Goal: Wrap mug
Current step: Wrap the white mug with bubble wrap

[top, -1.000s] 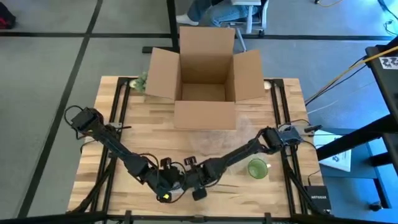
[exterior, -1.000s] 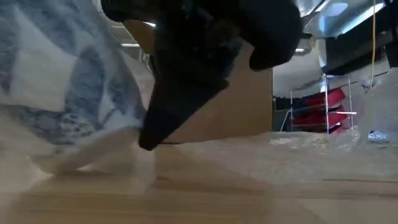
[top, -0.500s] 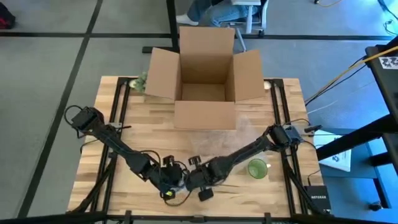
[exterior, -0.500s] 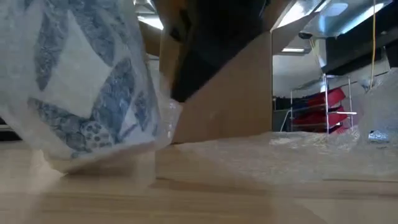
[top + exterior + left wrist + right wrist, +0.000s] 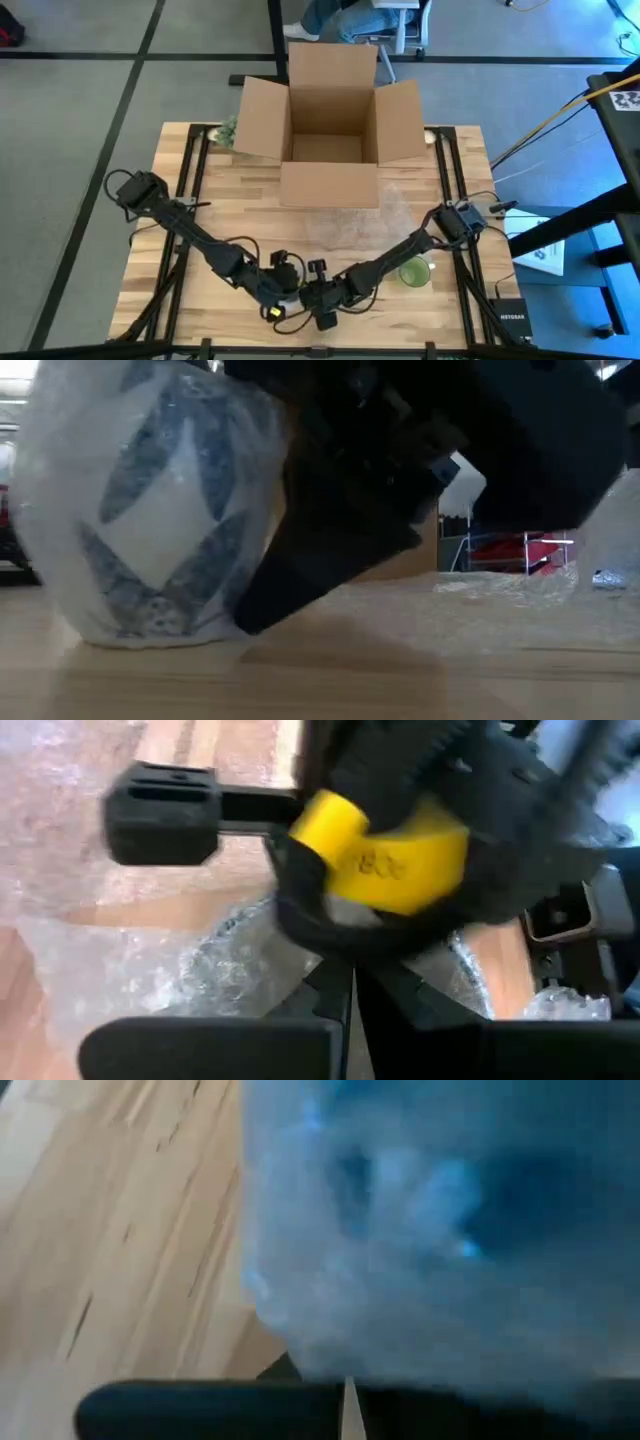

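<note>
Two grippers are met at the near edge of the surface, the left gripper and the right gripper almost touching, with the mug between and just under their fingers. The mug, white with a blue leaf pattern, is seen standing on the wood with a film of bubble wrap drawn over its side and top. In the left wrist view, crumpled wrap is seen just ahead of that arm's fingers, close to the other arm's yellow-banded wrist. In the right wrist view, wrapped blue pattern is pressed right up against that arm's fingers. Whether either pair of fingers is open or closed on the wrap cannot be told, since they are hidden by the arms and the wrap.

The wrapping is judged to be well under way: the mug is covered on the sides that are shown, but the wrap looks loose and unsecured. More loose wrap is left spread beyond the fingers, toward an open cardboard box. A green cup is left unwrapped beside the right arm.
</note>
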Tool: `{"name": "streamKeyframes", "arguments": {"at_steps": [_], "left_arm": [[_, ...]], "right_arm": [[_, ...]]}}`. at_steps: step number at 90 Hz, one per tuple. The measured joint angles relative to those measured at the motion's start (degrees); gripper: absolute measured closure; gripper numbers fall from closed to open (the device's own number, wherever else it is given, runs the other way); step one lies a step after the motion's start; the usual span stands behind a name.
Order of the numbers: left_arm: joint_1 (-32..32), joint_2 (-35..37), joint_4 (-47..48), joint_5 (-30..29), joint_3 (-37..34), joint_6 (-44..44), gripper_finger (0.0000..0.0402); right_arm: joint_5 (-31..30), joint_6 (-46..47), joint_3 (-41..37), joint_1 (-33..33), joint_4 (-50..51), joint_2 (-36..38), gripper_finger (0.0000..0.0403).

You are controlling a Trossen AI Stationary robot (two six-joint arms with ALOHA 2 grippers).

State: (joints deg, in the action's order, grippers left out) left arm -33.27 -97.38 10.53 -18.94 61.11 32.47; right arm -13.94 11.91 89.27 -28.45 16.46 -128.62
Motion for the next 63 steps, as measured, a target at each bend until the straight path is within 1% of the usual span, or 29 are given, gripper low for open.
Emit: {"name": "streamKeyframes", "arguments": {"at_steps": [15,30,43,51,63], "left_arm": [[-0.4,3.8,8.0,-1.1,4.3,-0.7,0.0402],[-1.8,7.1,16.0,-1.0,8.3,0.2,0.0402],[-5.0,8.7,21.3,0.6,8.8,5.1,0.0402],[-6.8,8.0,21.8,1.0,7.2,7.9,0.0402],[-6.8,5.6,16.6,0.3,5.6,7.3,0.0402]], "right_arm": [[0.4,0.7,0.0,0.0,0.3,0.0,0.0403],[1.0,1.0,0.0,0.0,0.7,0.0,0.0403],[1.0,1.6,0.0,0.0,1.6,0.0,0.0403],[1.0,1.6,0.0,0.0,1.6,0.0,0.0403],[1.0,1.7,0.0,0.0,1.6,0.0,0.0403]]}}
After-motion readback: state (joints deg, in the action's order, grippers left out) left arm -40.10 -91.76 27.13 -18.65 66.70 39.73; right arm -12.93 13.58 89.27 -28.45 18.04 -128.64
